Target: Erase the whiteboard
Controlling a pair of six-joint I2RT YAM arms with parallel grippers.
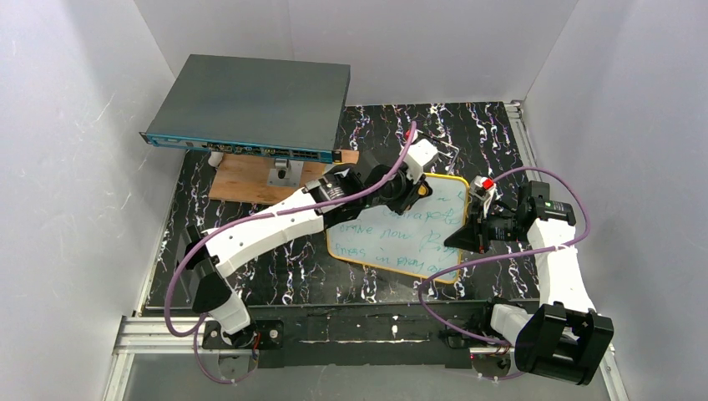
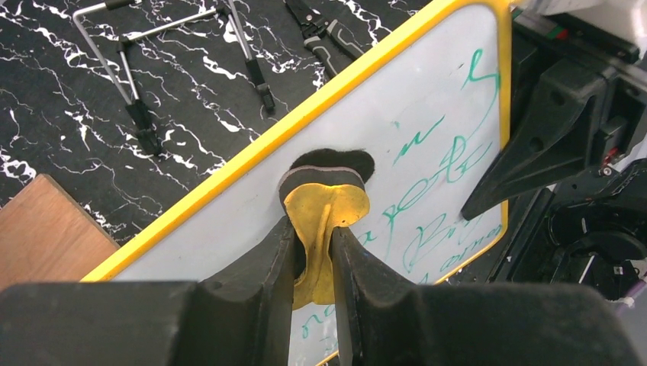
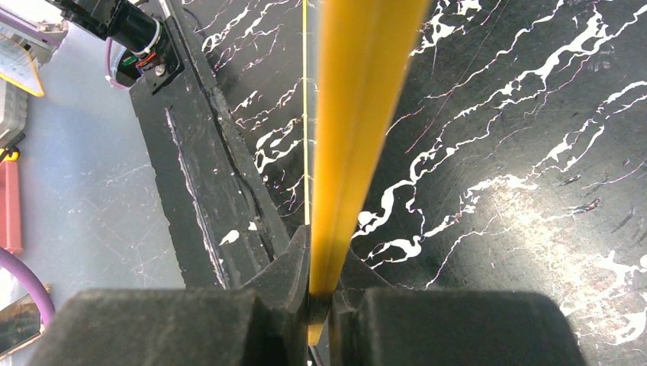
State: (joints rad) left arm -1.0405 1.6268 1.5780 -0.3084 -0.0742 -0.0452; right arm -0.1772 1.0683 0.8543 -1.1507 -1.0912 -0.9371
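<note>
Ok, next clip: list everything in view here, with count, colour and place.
whiteboard: 1, white, yellow frame, green writing, table centre-right
eraser: 1, yellow with dark felt, on the whiteboard
flat box: 1, dark grey, far left, atop the wooden board
wooden board: 1, brown, under the box
wire stand: 1, silver, black tips, beyond the whiteboard
table: 1, black marbled
left pincer: 1, black, shut on the eraser
right pincer: 1, black, shut on the whiteboard's edge

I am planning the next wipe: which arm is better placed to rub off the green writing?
Left. The left tool is shut on the yellow eraser, whose felt meets the whiteboard. The right tool only clamps the frame.
</note>
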